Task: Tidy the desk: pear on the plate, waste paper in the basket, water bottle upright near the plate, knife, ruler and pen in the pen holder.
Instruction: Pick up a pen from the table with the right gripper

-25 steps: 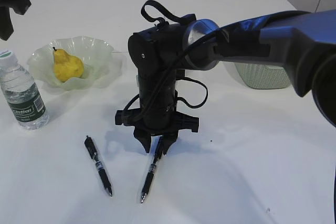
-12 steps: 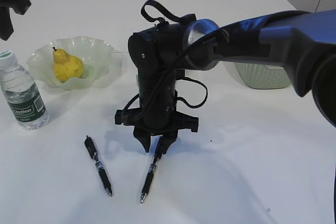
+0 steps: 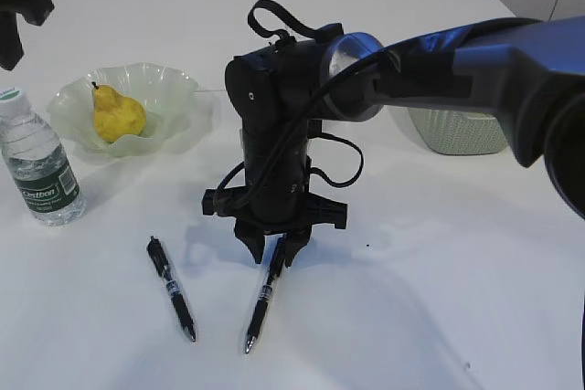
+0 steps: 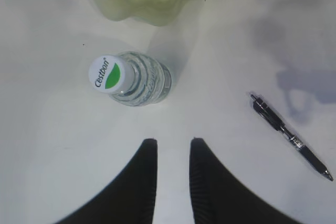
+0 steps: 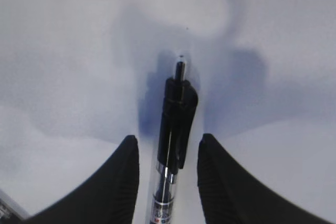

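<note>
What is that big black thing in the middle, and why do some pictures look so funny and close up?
That black thing is a robot arm, and its pincher, the right gripper, is pointing down at the white desk. One picture is taken from in front of the desk. The two close-up ones come from little cameras on the robot's wrists, looking down past its fingers. The right gripper's fingers sit open on either side of a black pen, not squeezing it yet. The left gripper hangs above the water bottle, holding nothing. A second pen lies nearby. The yellow pear sits on the green plate, and a green basket is behind the arm.
</note>
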